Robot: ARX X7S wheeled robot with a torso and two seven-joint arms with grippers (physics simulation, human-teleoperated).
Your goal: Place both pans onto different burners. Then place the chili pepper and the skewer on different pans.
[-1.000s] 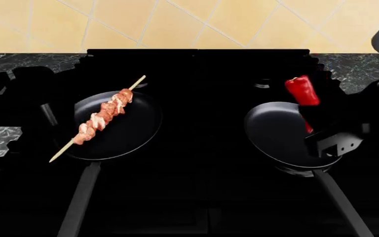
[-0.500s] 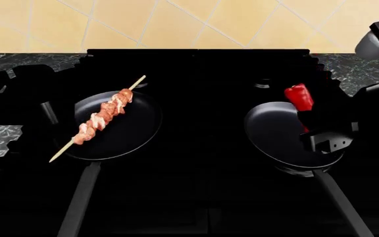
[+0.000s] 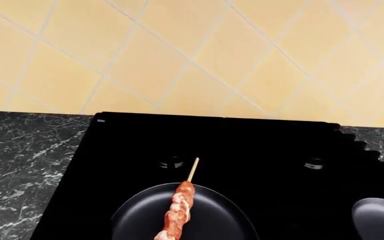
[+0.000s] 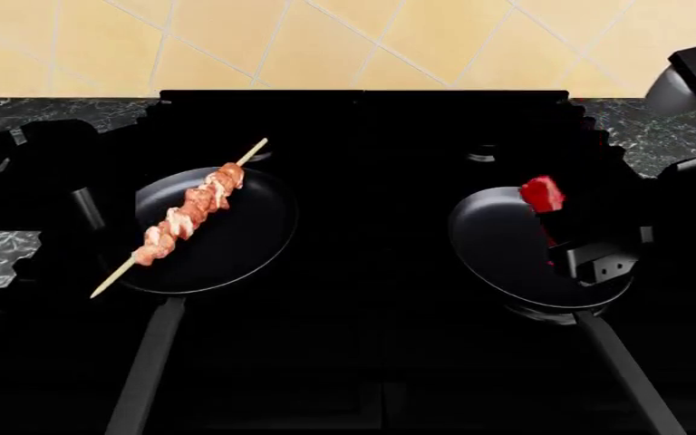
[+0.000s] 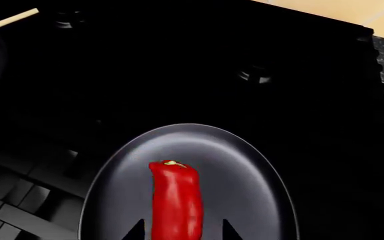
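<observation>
Yellow diagonal wall tiles [image 4: 323, 41] back a dark marbled counter [image 4: 33, 113] into which the black stove [image 4: 366, 136] is set, its top so dark that grates and burners barely stand out in the head view. On the stove's left side sits the left pan [image 4: 209, 231], handle running toward the robot, and the skewer [image 4: 188, 213] lies diagonally across it, meat chunks over the pan's inside and both bare stick ends reaching past the rim. The left wrist view shows the same pan and skewer from the front, with two small burner caps beyond them near the stove's back edge. The left gripper cannot be made out in any view, only dark arm shapes at the head view's left edge. On the stove's right side sits the right pan [image 4: 524, 245], and the right gripper [image 4: 565, 245] hangs over its right half with the chili pepper [image 4: 543, 194] let go between the open fingers. In the right wrist view the pepper stands lengthwise between the two dark fingertips [image 5: 136, 231], its stem end pointing away from the gripper, directly above the pan's grey inside.
</observation>
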